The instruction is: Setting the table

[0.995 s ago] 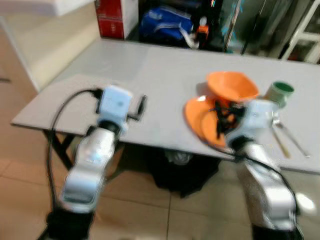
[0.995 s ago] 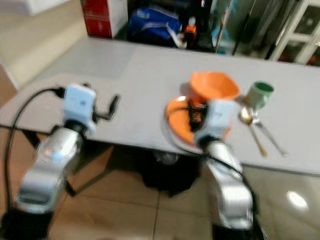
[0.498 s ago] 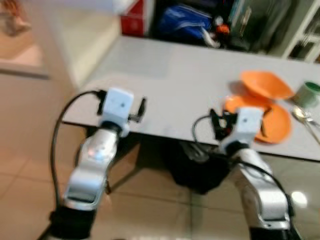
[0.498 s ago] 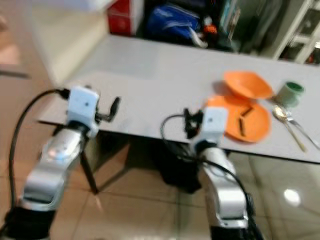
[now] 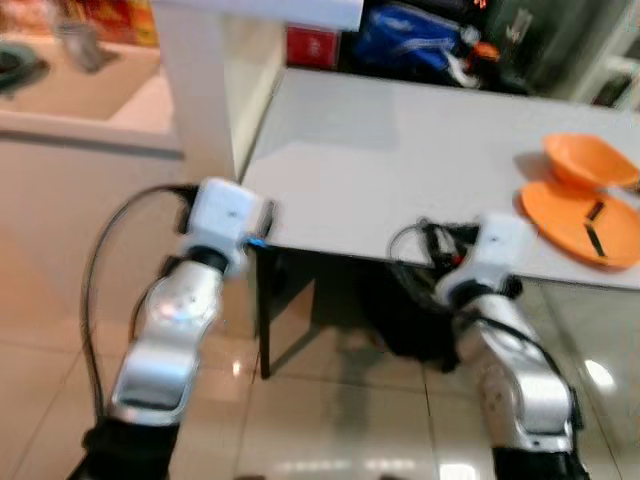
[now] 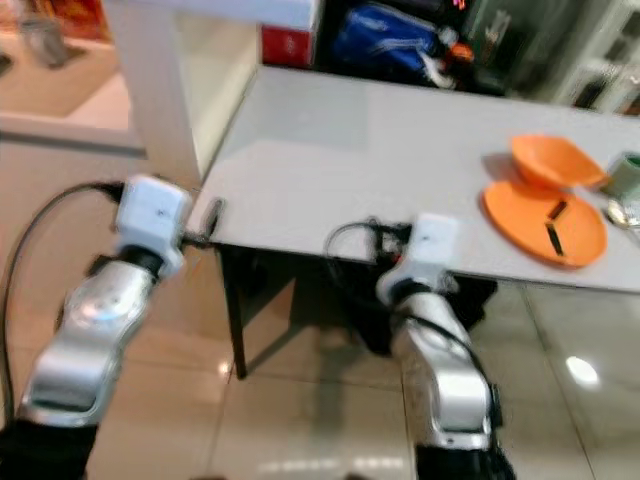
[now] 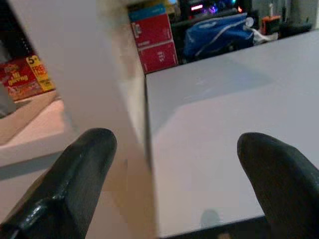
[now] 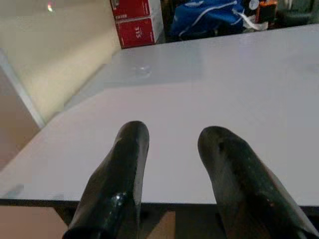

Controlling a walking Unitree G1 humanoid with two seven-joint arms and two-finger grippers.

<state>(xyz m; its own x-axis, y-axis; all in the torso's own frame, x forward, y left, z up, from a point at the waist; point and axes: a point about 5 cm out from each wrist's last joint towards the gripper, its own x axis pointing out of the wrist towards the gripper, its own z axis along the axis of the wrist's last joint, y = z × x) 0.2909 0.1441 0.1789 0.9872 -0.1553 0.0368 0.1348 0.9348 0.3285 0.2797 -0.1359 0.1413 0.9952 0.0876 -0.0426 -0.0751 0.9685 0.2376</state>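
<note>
Left hand: my fingers stand wide apart and hold nothing, at the near left corner of the grey counter, about 9 o'clock in the head views. Beyond that corner a white pillar rises, and a red box and a blue bag sit past the counter's far edge.

Right hand: my fingers are parted by a narrow gap, empty, and lie just over the near edge of the counter, at about 3 o'clock, close to the centre, in the head views. Black cable loops beside my right wrist.

Tableware: an orange plate lies at about 3 o'clock near the counter's front edge, with a small dark piece on it that I cannot identify. An orange bowl rests tilted on the plate's far rim. A green cup stands just beyond, at the picture's edge. All are well apart from both hands.

Floor: glossy beige tiles.
</note>
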